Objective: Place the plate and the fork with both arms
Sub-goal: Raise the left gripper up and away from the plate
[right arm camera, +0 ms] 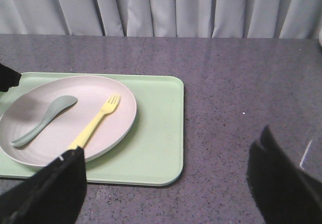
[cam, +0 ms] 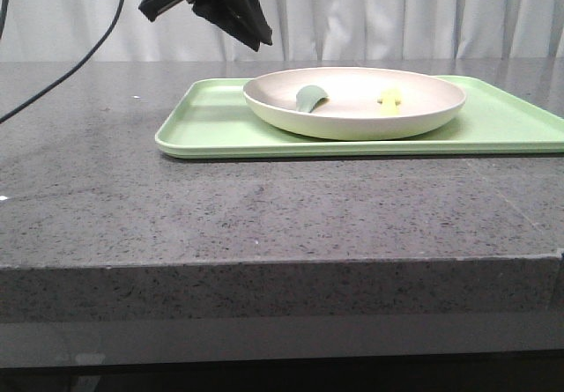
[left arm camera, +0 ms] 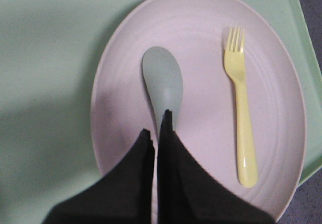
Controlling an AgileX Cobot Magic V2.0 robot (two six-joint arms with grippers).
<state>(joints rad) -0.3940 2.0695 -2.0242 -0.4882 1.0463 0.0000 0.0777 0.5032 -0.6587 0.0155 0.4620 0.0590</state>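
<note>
The cream-white plate [cam: 352, 121] rests on a light-green tray [cam: 203, 128]. In the plate lie the pale yellow fork [cam: 389, 98] and a grey-green spoon [cam: 308, 98], side by side and apart. My left gripper [cam: 258, 33] hangs high above the plate's left part, shut with nothing in it. From the left wrist view, its fingertips [left arm camera: 157, 126] cover the handle of the spoon [left arm camera: 162, 80], with the fork [left arm camera: 240, 98] lying beside it on the plate [left arm camera: 201, 58]. My right gripper [right arm camera: 171, 183] is open and empty over the bare table, off the tray's right corner, apart from the fork [right arm camera: 98, 121].
The tray [right arm camera: 156, 133] lies on a grey speckled stone table [cam: 264, 207] whose front edge is close to the camera. White curtains [cam: 397, 13] hang behind the table. A black cable [cam: 79, 57] droops at the far left.
</note>
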